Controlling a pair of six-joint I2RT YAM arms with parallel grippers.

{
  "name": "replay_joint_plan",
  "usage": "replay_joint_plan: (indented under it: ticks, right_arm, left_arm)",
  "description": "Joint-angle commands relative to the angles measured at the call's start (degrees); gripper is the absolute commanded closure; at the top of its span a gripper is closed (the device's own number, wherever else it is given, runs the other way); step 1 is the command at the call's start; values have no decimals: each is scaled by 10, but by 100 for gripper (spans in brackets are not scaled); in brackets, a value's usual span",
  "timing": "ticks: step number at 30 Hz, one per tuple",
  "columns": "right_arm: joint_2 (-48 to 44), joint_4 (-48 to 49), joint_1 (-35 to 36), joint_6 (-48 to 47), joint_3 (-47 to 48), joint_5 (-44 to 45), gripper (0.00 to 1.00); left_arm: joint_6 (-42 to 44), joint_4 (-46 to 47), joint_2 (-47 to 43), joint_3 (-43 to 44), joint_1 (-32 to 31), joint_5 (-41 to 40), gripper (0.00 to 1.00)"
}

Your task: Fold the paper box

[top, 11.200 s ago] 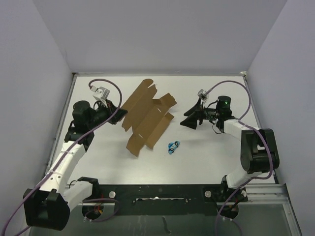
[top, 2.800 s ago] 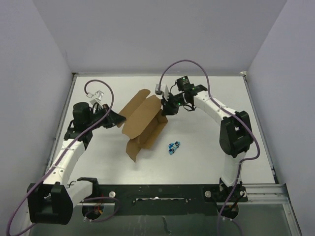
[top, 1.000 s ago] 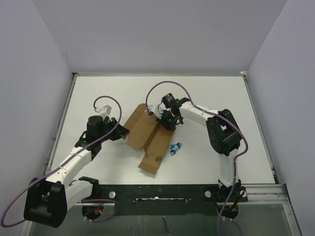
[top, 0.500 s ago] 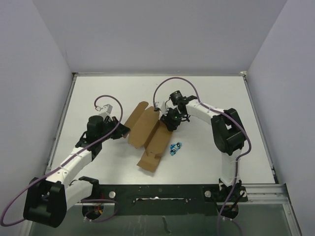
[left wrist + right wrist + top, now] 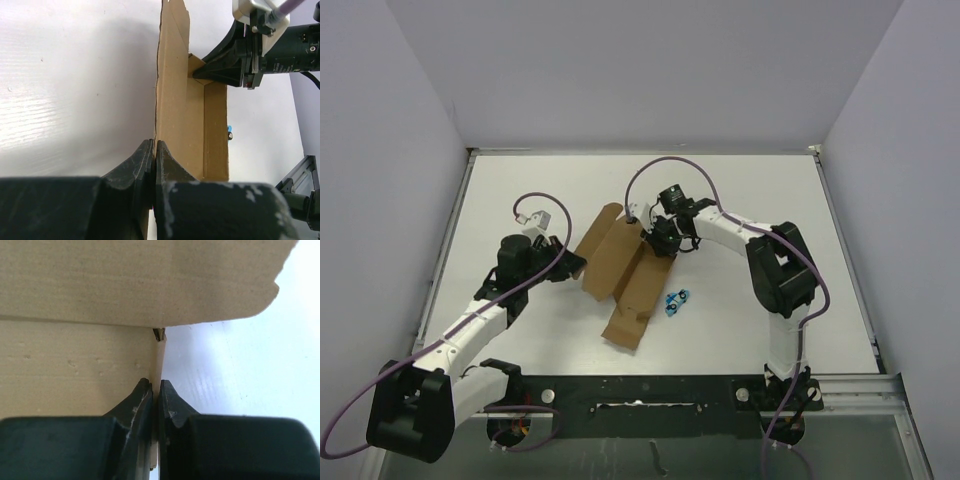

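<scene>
Cardboard: I judge paper box (image 5: 620, 268) light, easily creased.
Left gripper (image 5: 153, 150): pinching panel edge.
Right gripper (image 5: 155, 390): pinching opposite wall edge.

blue object (image 5: 671, 299) — too small to identify; paper box (image 5: 125, 285) cut off.

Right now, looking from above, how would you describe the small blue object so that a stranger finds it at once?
On the white table, find the brown paper box lying near the middle. Close beside its right edge, toward the near side, sits the small blue object. It is the only blue thing there, and far smaller than the box.
</scene>
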Motion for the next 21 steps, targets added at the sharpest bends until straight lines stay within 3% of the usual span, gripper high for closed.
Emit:
replay_joint_plan:
  ticks: [1, 17, 21]
  right_arm:
    - [5, 41, 4, -2, -13, 49, 100]
    - [9, 70, 14, -39, -37, 166, 100]
    - [15, 48, 12, -38, -27, 125, 100]
  left_arm:
    - [12, 43, 2, 5, -6, 8, 100]
    - [21, 60, -7, 5, -6, 10, 100]
    - [20, 68, -2, 7, -7, 17, 100]
